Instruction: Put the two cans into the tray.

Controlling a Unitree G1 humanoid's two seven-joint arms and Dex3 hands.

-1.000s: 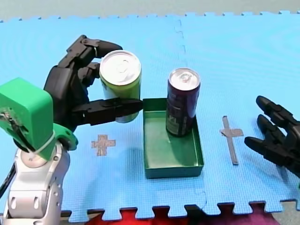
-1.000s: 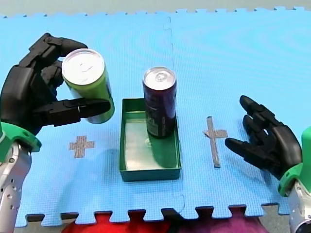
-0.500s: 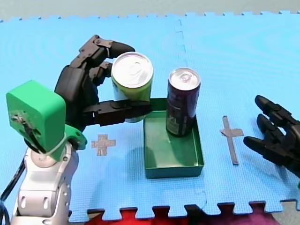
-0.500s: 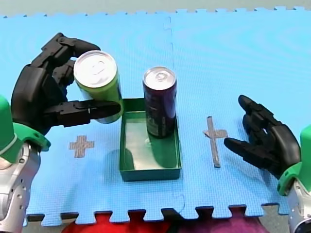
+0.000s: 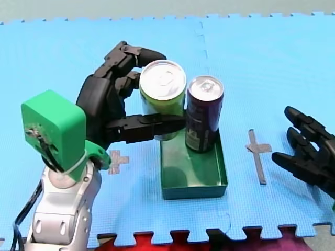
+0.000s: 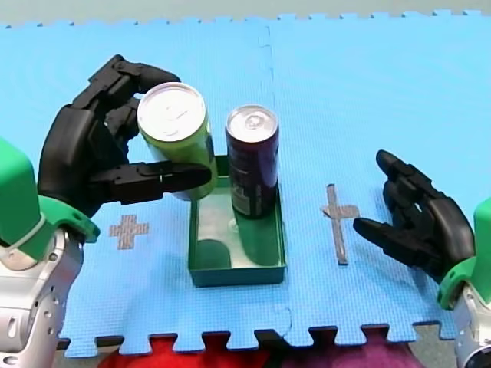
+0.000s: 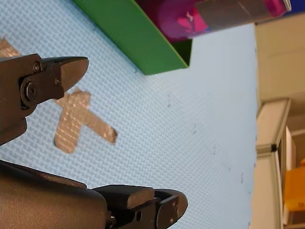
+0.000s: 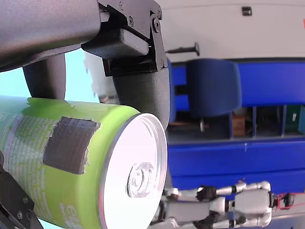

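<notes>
the green can point(image 6: 178, 142) is gripped upright by the left hand point(image 6: 92, 165), with fingers curled round its far side and the thumb pressed across its near side. in the second wrist view the same can is seen clamped between the dark fingers point(image 8: 143, 90), a grey tape patch showing on its side, with blue seating point(image 8: 212, 88) seen in the room behind. the can is held at the far left corner of the green tray point(image 6: 238, 274), just beside the purple can point(image 6: 252, 165), which is stood upright in the far part of the tray; whether the two cans touch cannot be told. the near part of the tray is left bare. everything is set on a blue foam mat point(image 6: 368, 84), whose jigsaw front edge is seen close to the robot. a grey tape cross point(image 6: 129, 228) is found left of the tray and another tape cross point(image 6: 338, 222) right of it. the right hand point(image 6: 418, 226), holding nothing, is placed at the mat's right side, just beyond that second cross. wide open mat is seen beyond the tray.
</notes>
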